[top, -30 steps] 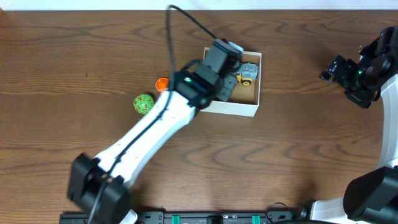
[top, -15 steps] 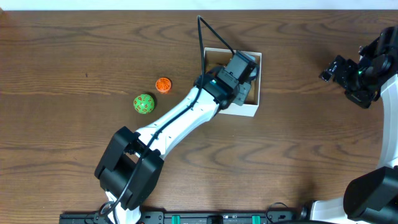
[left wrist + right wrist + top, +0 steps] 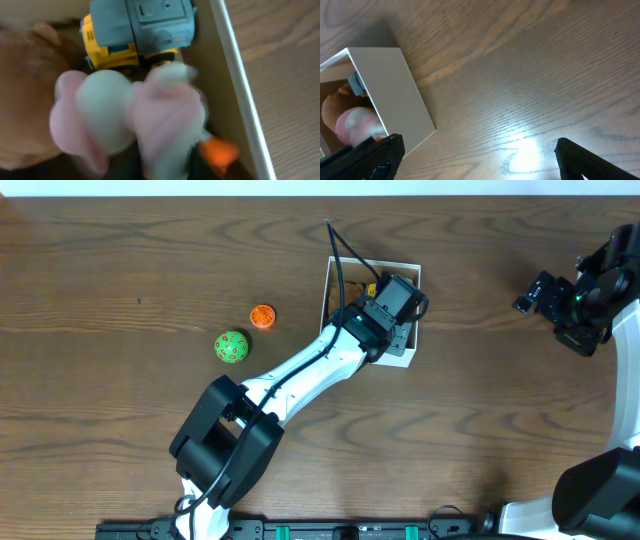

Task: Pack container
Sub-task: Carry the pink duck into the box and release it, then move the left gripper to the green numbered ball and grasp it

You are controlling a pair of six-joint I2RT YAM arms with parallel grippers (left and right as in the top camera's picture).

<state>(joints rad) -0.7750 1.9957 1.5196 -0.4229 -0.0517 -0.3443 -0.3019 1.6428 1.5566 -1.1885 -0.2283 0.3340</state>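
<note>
Overhead first: the container point(image 3: 398, 361) sits in the upper middle of the table point(image 3: 120, 430), a little right of centre. The left arm point(image 3: 300, 375) runs up on a diagonal from the bottom edge, and the left gripper point(image 3: 398, 302) is over the box's right half. The wrist covers the claw here, so I cannot tell whether it is spread or pinching. An orange ball point(image 3: 262, 316) and a green ball point(image 3: 231, 346) lie near each other on the wood, left of the box and apart from it. At the right edge the right gripper point(image 3: 528, 295) hangs well apart from the box, with a broad strip of wood between them.

Left wrist now, and here is the inside that the arm hides from above. A yellow and grey-blue toy truck point(image 3: 140, 30) sits at the top, near the box's white wall. A blurred pink and white soft toy point(image 3: 130, 120) fills the middle, just below the truck. There's a brown plush shape point(image 3: 25, 100) on the left and an orange bit point(image 3: 217, 150) lower right. The blur swallows the claw, so its grip can't be read here either.

Right wrist: the box shows from outside in the upper left, white side wall facing us, with a sliver of pink and brown behind its corner. Two dark fingers point(image 3: 370, 157) sit in the bottom corners, spread wide, only wood between them
</note>
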